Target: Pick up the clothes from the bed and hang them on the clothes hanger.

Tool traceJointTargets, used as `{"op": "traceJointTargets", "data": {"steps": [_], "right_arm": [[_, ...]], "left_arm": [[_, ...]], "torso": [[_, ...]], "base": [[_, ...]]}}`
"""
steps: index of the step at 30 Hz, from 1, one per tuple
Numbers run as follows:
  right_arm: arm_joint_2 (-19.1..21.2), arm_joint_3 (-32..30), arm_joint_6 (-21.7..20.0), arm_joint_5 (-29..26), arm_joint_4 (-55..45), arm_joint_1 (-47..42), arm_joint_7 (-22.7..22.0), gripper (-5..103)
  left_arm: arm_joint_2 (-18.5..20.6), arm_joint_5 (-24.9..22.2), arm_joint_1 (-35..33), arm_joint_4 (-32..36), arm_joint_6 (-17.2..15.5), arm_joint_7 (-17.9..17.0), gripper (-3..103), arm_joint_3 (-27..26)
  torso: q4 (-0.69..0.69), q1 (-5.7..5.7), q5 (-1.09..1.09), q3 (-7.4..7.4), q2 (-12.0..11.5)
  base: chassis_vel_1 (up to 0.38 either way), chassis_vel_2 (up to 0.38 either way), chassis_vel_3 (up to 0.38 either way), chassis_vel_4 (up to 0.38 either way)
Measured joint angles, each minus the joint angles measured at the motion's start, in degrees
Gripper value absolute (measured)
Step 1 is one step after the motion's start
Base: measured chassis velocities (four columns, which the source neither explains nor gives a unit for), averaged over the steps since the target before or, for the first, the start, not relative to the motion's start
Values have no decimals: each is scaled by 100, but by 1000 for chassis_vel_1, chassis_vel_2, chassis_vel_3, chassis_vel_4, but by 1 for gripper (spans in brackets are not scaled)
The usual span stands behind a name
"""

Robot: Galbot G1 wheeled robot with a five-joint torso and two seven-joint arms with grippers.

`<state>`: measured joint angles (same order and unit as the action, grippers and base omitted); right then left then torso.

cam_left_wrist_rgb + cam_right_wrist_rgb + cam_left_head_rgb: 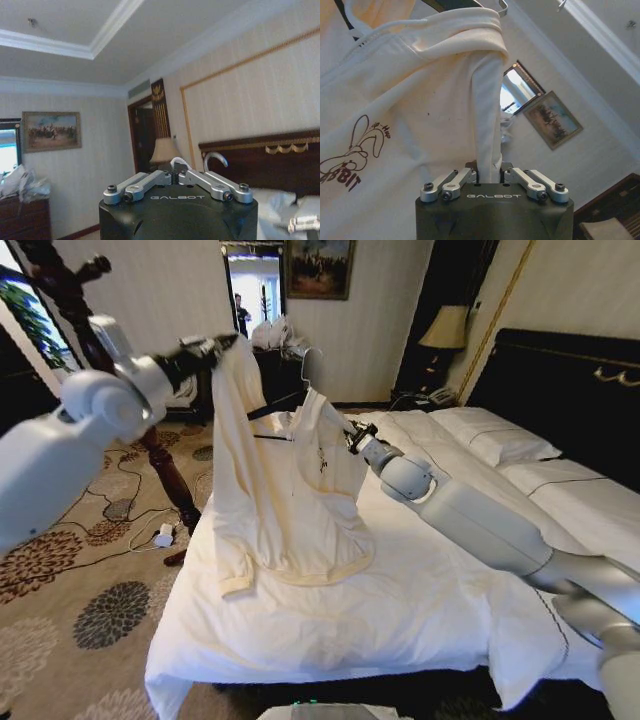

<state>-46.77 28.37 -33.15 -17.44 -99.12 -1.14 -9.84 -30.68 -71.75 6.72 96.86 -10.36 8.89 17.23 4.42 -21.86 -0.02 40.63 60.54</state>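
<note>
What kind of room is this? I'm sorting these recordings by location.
Probably a hotel bedroom: a wide bed with white duvet, a tall black headboard with gold trim, a cream-shaded bedside lamp and a framed painting.

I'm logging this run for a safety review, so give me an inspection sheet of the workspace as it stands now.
Surface: bed, white duvet, pillows by the black headboard.
Job's things: clothes, cream garment lifted between both arms, hem resting on the duvet; clothes hanger, silver hook above the collar, frame inside the shoulders.
Clutter: pale bags on the dark dresser.
Grippers: left gripper raised, pinching a top corner of the garment; right gripper shut on a fold of the fabric below the shoulder.
Cables: black cords and a white adapter on the carpet beside the bed.
Surroundings: lamp, wall painting, dark wooden post.
</note>
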Motion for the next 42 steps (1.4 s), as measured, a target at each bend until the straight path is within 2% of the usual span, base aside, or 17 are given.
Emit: {"op": "traceJointTargets", "data": {"steps": [6, 13, 14, 19, 23, 25, 29, 31, 38, 42], "right_arm": [[-90, 35, -191, 30, -135, -155, 6, 19], [-134, 95, -258, 311, -185, -346, 64, 19], [-147, 98, -316, 412, -202, -455, 74, 19], [-201, 104, -377, 480, -103, -495, 78, 19], [-212, 104, -379, 543, 22, -529, 80, 19], [-218, 51, -395, 534, 60, -563, 60, 19], [-238, -22, -415, 457, 61, -592, -13, 19], [-271, -54, -447, 455, 23, -596, -38, 19], [-344, -208, -561, 475, -244, -625, -224, 19], [-330, -247, -562, 480, -386, -659, -306, 19]], "left_arm": [[-176, 519, -274, 217, 48, -85, 1, 17], [-395, 562, 59, 521, 52, -202, 1, 286], [-451, 542, 243, 634, 69, -227, 1, 434], [-423, 462, 262, 1204, 65, -284, 1, 496], [-273, 313, 233, 1581, 20, -319, 1, 478], [-48, 313, -29, 1829, 5, -316, 1, 374], [229, 590, -586, 2162, 22, -295, 1, 398], [286, 716, -728, 2305, 55, -294, 1, 558], [488, 996, -848, 2370, 168, -149, 1, 926], [606, 1093, -956, 2390, 235, -20, 1, 1014]], "torso": [[4, -2, 2, 1, -1], [3, -1, 3, 0, 0], [4, -2, 4, 0, 0], [2, -1, 3, 0, 0], [4, -1, 4, 0, 0], [4, -2, 5, 0, 0], [-1, -1, -1, 0, 0], [1, 0, -2, 0, 0], [5, -2, 2, 0, 0], [1, -1, 1, 0, 0]], "base": [[0, 0, 0, 0], [0, 0, 0, 0], [0, 0, 0, 0], [0, 0, 0, 0], [0, 0, 0, 0], [0, 0, 0, 0], [0, 0, 0, 0], [0, 0, 0, 0], [0, 0, 0, 0], [0, 0, 0, 0]]}}
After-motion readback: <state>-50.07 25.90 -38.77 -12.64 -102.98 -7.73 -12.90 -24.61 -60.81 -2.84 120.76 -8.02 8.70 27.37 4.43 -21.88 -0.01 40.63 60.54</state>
